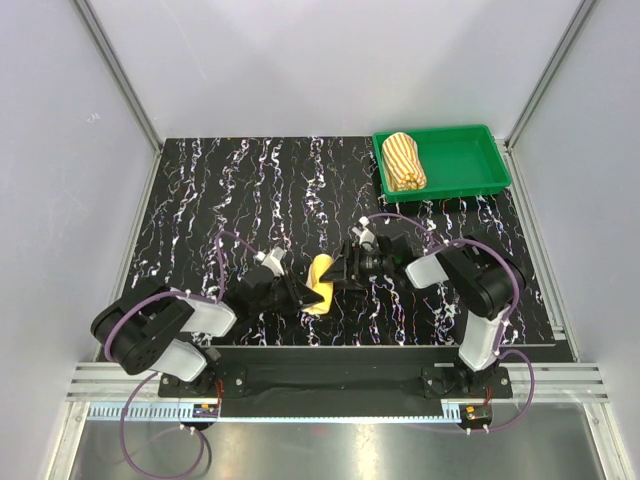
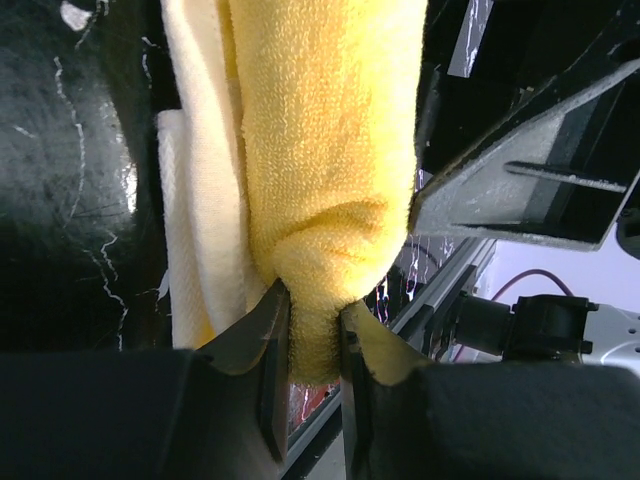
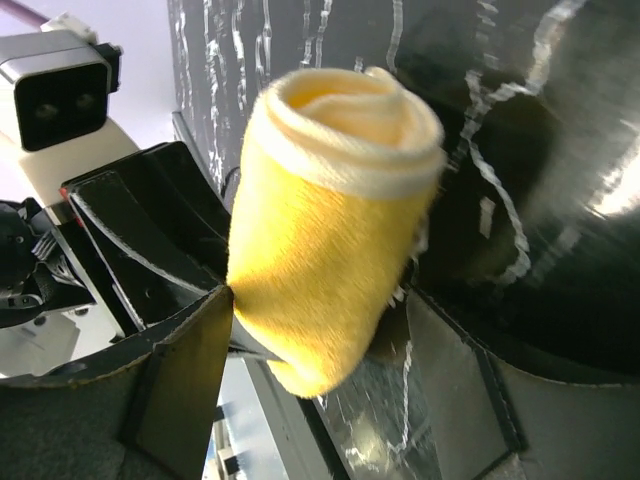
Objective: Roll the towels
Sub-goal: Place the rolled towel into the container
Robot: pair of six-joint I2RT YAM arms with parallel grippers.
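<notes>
I am working close to the near edge of the table [image 1: 200, 200], with marbled black room lying open far and left. The yellow towel [image 1: 320, 284], a fuzzy terry roll, is lying between my pincers. My left pincer [image 2: 315, 325] is clenching its end. My right pincer [image 3: 320, 297] is straddling it widely; I cannot tell whether it is gripping. The striped towel [image 1: 404, 160] is sitting rolled in the green tray [image 1: 470, 165], far right.

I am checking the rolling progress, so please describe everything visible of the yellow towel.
The yellow towel is a soft terry cloth with a paler cream edge, rolled into a cylinder showing spiral layers at one end. It is over the black marbled table, between the arms. The left gripper pinches one end; the right gripper flanks its sides, grip unclear.
</notes>
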